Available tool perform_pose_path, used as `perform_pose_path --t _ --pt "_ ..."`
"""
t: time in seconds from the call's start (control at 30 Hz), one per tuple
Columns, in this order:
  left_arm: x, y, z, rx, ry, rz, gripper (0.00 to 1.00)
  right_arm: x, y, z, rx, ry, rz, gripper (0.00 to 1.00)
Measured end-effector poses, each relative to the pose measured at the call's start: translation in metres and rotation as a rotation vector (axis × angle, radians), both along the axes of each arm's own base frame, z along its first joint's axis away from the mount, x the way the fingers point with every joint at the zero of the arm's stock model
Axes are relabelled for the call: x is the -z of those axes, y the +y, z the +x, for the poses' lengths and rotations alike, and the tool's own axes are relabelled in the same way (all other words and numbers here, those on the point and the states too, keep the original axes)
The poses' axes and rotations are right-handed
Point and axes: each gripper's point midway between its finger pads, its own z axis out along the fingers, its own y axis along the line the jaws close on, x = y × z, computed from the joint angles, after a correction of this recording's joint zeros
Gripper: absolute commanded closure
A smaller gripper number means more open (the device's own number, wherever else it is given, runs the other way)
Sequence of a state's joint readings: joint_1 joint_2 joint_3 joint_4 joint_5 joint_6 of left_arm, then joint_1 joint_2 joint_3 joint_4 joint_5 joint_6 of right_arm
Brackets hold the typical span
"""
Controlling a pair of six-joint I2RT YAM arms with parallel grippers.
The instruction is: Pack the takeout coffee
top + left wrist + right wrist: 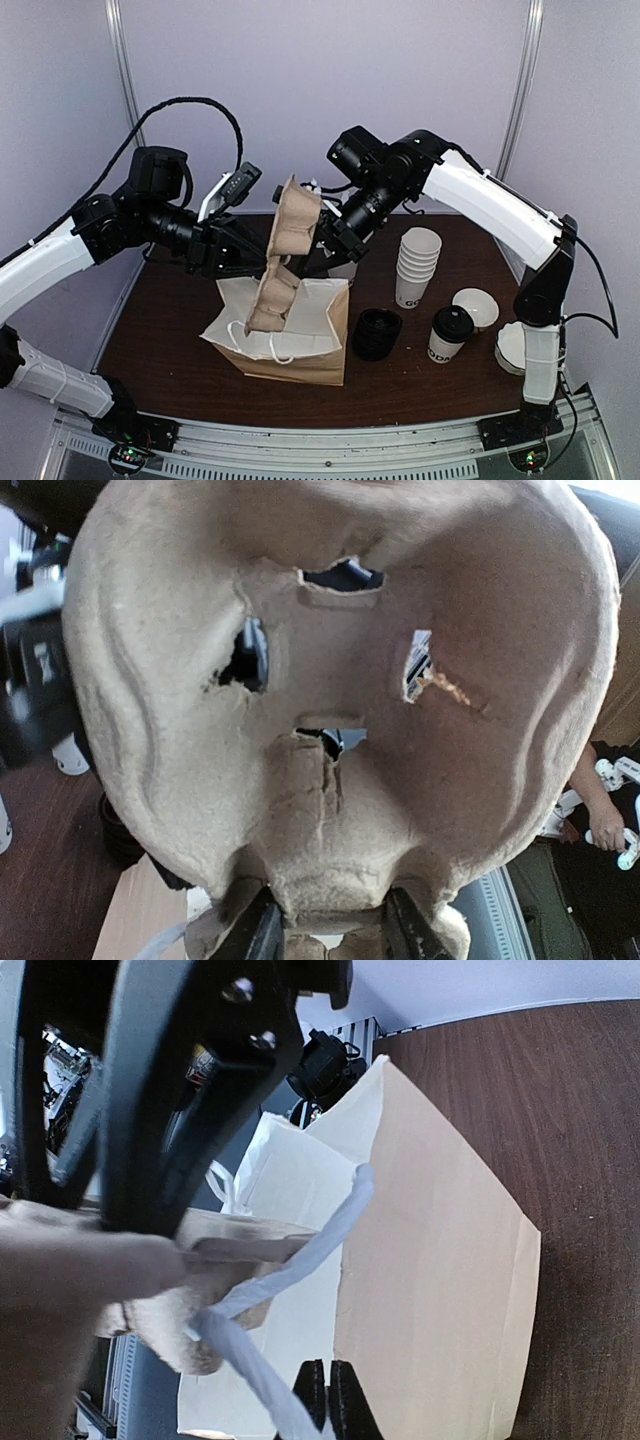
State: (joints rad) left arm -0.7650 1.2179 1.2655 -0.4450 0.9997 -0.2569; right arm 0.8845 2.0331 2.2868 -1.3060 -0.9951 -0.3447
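The takeout coffee point(449, 338), a white cup with dark lettering and a black dome lid, stands on the table right of the paper bag point(300, 345), clear of both grippers. My left gripper point(258, 250) is part open around the edge of a tan pulp cup carrier point(285, 255) and holds it upright, its lower end inside the bag's open mouth. The carrier point(330, 680) fills the left wrist view, between the gripper's fingers. My right gripper point(326, 246) is at the bag's far rim, shut point(326, 1400) on the bag's white handle point(300, 1260), beside the bag wall point(440, 1290).
A stack of lidless white cups point(417, 265) stands behind the coffee. A stack of black lids point(377, 333) sits right of the bag. White lids point(476, 305) and another white stack point(512, 348) lie at the far right, near the right arm's base.
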Motion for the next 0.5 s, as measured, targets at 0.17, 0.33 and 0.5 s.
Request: perform_pose_path --t 0.17,0.33,0.5 --pt "0.021 0.004 0.003 -0.037 -0.039 0.090 0.68 0.001 0.002 -0.003 -0.009 0.003 -0.001 1.00" --pt "0.028 0.000 0.008 -0.032 -0.101 0.127 0.68 -0.001 0.006 -0.008 -0.025 0.012 0.009 1.00" --pt "0.049 -0.002 0.005 -0.028 -0.181 0.213 0.68 0.000 0.005 -0.009 -0.027 0.016 0.003 1.00"
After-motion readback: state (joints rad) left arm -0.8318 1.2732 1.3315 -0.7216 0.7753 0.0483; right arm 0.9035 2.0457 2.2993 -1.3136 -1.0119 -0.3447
